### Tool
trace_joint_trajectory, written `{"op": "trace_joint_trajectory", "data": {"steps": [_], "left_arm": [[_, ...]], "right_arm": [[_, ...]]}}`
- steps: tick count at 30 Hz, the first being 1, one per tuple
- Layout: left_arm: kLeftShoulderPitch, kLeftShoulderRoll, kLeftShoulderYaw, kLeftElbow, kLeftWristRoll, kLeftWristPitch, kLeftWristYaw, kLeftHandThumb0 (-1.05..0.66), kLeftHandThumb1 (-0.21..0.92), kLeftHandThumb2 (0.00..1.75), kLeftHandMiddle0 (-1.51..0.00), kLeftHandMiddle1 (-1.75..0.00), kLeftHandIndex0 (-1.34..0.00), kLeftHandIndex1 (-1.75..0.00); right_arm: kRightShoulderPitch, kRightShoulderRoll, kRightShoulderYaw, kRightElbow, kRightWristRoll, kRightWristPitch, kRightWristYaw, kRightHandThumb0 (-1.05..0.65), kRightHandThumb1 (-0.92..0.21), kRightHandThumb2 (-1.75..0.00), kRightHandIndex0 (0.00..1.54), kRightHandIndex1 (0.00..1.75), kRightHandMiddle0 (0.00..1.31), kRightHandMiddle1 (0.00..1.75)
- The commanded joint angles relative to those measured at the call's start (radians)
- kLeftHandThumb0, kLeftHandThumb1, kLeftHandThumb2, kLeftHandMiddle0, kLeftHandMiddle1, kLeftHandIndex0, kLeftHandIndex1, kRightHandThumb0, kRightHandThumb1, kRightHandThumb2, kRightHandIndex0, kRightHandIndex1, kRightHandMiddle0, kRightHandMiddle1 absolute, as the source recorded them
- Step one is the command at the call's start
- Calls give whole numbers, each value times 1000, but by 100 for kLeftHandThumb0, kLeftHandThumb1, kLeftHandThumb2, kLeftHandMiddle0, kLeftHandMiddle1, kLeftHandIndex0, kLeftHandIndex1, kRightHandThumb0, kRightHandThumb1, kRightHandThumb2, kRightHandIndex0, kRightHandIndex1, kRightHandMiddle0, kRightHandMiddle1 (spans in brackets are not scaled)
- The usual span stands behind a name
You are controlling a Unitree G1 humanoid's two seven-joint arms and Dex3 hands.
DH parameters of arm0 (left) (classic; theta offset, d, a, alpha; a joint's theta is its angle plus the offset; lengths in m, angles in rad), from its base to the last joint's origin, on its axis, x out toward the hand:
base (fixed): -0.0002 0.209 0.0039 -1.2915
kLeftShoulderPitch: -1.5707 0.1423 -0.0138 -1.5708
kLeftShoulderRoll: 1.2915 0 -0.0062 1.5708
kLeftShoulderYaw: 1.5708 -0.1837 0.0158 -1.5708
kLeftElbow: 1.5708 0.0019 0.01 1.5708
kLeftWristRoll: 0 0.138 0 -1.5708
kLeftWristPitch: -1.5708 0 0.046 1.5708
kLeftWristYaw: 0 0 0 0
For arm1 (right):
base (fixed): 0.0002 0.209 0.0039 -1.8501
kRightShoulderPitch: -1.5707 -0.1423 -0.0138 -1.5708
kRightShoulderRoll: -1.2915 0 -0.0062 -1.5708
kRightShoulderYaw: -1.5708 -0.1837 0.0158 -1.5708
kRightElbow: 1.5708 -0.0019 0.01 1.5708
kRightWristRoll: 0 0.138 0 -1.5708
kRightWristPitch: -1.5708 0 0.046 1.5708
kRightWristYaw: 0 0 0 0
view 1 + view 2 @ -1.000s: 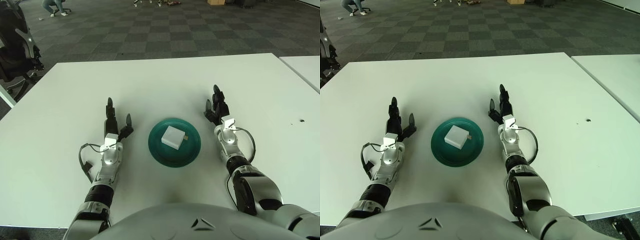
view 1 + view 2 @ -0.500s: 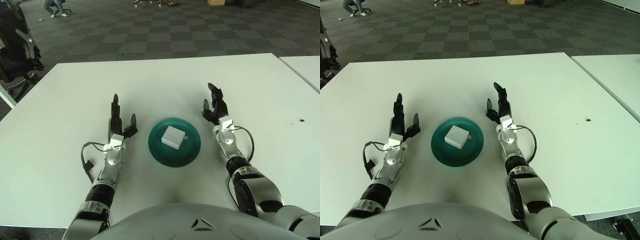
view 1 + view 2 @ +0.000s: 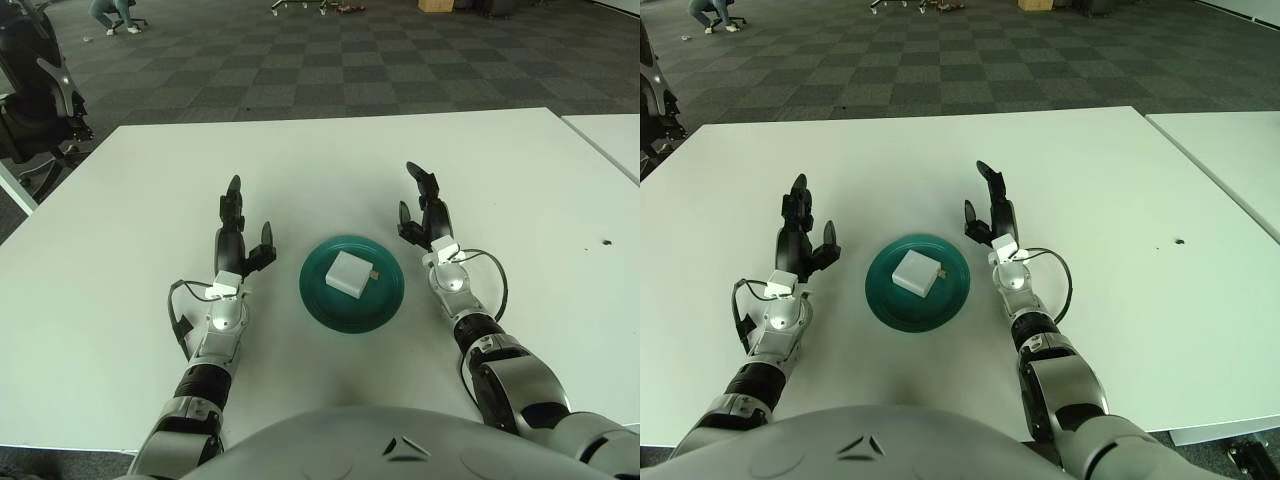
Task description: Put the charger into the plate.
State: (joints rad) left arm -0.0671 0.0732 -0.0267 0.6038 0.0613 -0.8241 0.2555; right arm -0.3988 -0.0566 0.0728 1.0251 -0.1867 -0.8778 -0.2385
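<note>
Left eye view: white table [image 3: 520,170]; checkered carpet [image 3: 330,60]

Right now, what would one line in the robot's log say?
charger: in plate | left hand: open, left of plate | right hand: open, right of plate

The left hand [image 3: 238,238] is just left of the green plate [image 3: 325,303], fingers spread and pointing up. The right hand [image 3: 424,215] is just right of it, fingers spread too.
</note>
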Motion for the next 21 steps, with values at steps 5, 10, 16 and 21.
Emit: {"op": "trace_joint_trajectory", "data": {"steps": [5,10,16,21], "left_arm": [[173,-108,-2,150,-42,-70,-41,-87,92,86,-23,-4,0,-57],[193,-111,-8,111,-38,-91,-51,-84,92,86,-26,-5,0,-66],[183,-100,-16,69,-51,-70,-91,-84,92,88,-28,-4,0,-74],[163,-97,-10,44,-97,-18,-146,-85,92,90,-27,-3,0,-75]], "right_arm": [[290,0,26,142,-26,-16,34,-87,-92,-79,0,0,0,28],[294,5,36,38,-36,-11,19,-86,-92,-80,0,0,0,24],[334,40,52,-94,-21,35,36,-84,-92,-80,0,0,0,21],[324,78,2,-100,111,119,141,-82,-92,-76,0,0,0,21]]}}
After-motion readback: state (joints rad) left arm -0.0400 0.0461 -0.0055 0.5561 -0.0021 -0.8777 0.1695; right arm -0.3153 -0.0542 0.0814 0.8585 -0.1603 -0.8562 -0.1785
